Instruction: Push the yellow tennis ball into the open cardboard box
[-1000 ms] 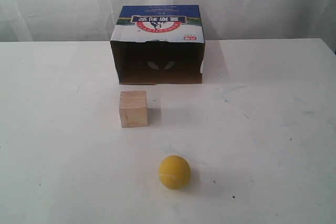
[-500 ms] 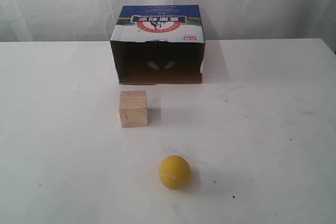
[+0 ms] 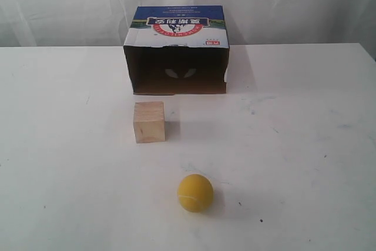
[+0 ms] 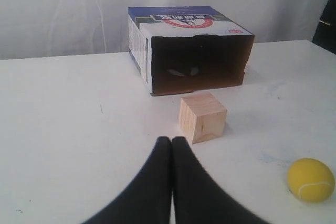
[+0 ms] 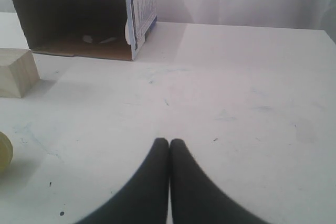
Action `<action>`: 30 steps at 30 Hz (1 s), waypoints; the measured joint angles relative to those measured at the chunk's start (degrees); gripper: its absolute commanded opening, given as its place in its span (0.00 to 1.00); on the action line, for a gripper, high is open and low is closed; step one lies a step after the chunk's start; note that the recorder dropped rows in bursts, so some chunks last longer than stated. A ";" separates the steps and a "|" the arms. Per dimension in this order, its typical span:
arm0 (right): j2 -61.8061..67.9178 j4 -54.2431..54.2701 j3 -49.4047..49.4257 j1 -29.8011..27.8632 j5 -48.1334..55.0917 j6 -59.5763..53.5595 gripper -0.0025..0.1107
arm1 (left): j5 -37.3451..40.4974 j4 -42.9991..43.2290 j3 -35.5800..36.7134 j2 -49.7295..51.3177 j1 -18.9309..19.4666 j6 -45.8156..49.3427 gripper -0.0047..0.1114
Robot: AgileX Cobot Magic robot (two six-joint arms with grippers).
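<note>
On the white table (image 3: 305, 145) the open cardboard box (image 3: 176, 27), its top printed with Chinese characters too small to read, faces the wooden cube (image 3: 149, 121) and, well apart, the yellow tennis ball (image 3: 195, 193), so the whole push is left to do, with the left gripper (image 4: 171, 142) and right gripper (image 5: 168, 144) both closed on nothing.

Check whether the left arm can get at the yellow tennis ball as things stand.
Probably yes: the yellow tennis ball sits apart from the wooden cube with bare table around it, and nothing lies between it and the shut left tool.
</note>
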 measured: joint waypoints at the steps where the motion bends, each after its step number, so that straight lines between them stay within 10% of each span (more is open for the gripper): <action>1: 0.00 0.00 0.00 0.00 0.00 0.00 0.02 | 0.26 0.12 0.58 0.00 0.00 0.14 0.04; 30: 0.00 0.00 0.00 0.00 0.00 0.00 0.02 | -8.75 31.01 10.72 -4.96 0.00 -27.19 0.04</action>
